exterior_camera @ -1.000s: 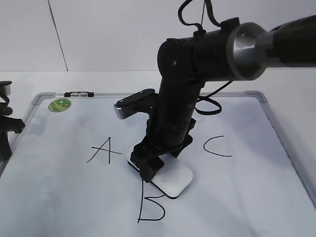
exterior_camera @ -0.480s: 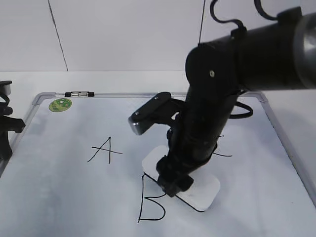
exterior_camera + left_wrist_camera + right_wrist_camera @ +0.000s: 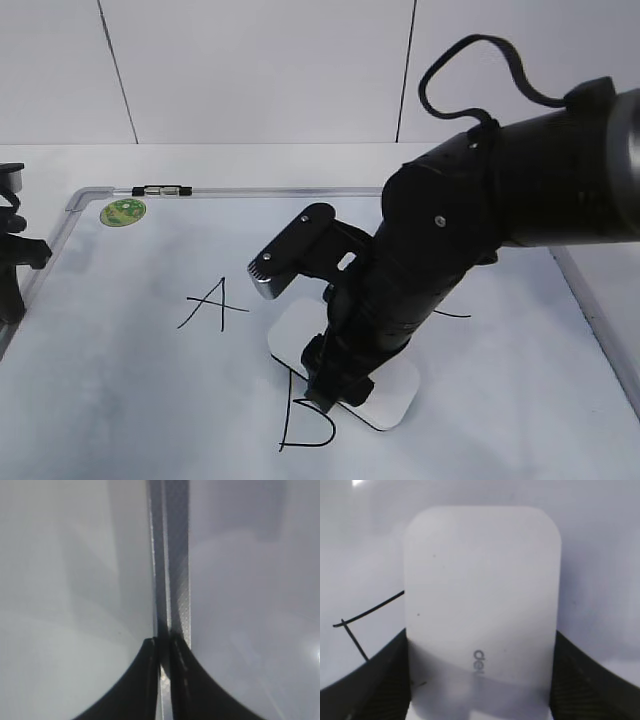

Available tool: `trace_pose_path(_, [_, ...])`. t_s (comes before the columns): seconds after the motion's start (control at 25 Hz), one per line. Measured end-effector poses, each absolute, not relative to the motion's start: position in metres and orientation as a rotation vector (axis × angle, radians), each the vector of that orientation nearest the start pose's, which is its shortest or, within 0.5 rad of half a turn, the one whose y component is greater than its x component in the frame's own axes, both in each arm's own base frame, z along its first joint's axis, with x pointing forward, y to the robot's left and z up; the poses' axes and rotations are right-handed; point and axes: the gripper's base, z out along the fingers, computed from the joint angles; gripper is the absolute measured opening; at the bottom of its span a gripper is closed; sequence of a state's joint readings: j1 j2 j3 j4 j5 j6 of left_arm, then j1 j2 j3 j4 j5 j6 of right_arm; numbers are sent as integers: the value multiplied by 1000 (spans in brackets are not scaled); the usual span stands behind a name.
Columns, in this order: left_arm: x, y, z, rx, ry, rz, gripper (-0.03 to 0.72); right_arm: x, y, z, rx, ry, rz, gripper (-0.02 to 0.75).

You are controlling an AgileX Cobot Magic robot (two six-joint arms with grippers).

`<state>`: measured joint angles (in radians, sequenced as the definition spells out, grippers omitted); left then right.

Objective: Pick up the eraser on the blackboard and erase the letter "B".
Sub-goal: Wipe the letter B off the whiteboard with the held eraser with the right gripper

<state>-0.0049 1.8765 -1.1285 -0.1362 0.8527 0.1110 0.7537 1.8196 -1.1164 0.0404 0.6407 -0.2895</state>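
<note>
Right gripper (image 3: pixel 335 385) closed on the eraser (image 3: pixel 390 390), one finger against each long side, as the right wrist view showed with the white block (image 3: pixel 480 615) filling the gap between the dark fingers (image 3: pixel 375 685). Eraser pressed flat on the blackboard (image 3: pixel 120 400), lying across the top of the letter "B" (image 3: pixel 305 425) and hiding its upper part; lower loop and stem left visible below. Thin black strokes (image 3: pixel 367 610) seen just left of the eraser in the wrist view. Smaller "A" (image 3: pixel 212 303) drawn to the left, apart from the eraser; "C" mostly hidden behind the arm. Green sticker (image 3: pixel 122 211) stuck near the board's top left corner. Left gripper (image 3: pixel 162 662) pinched together with nothing between its fingers, hanging over the board's metal frame (image 3: pixel 177 555).
</note>
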Motion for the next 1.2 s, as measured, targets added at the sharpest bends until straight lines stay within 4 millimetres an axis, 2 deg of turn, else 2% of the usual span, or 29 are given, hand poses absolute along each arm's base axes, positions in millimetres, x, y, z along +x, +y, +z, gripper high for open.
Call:
trace_pose_path(0.36, [339,-11,154,44,3075,-158,25,264,251,157,-1394,2604,117,517])
trace_pose_path(0.64, [339,-11,153,46,3075,-155,28,265,255,156,-1393,2638,214,517])
trace_pose_path(0.84, [339,-11,153,44,3075,-157,29,260,263,156,-1398,2642,342,517])
trace_pose_path(1.08, [339,-11,153,44,3075,-157,29,257,265,157,-1404,2653,386,517])
trace_pose_path(1.2, [339,-11,153,44,3075,-157,29,246,274,157,-1480,2628,380,517])
